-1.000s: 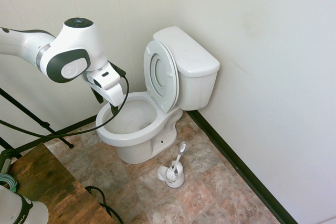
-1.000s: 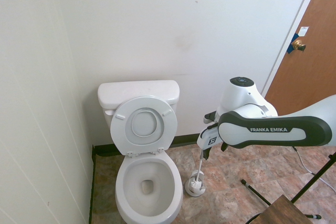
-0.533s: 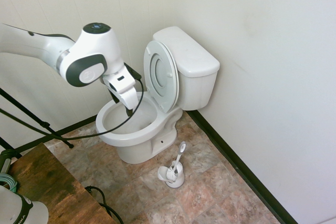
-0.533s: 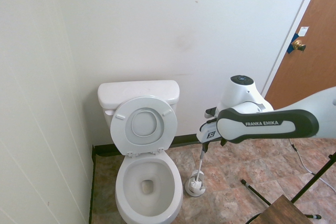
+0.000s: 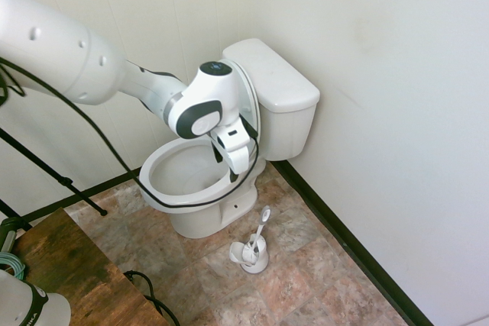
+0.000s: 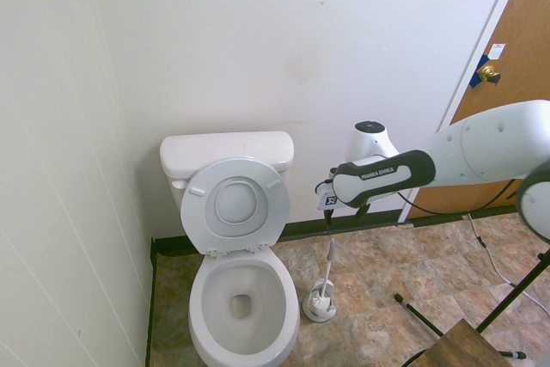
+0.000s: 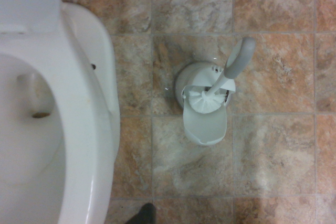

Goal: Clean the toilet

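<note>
Beside the open pincer (image 6: 345, 223) stands the toilet (image 6: 244, 305).

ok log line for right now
white two-finger gripper: open, empty | white long-handled brush: in white holder | white ceramic toilet: seat up

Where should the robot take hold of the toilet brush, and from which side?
Best at the upper handle of the toilet brush, probably from above, jaws closing across its slim width. The handle rises at a slant out of the holder, so its top stands free, while the white bristles sit down in the holder.
</note>
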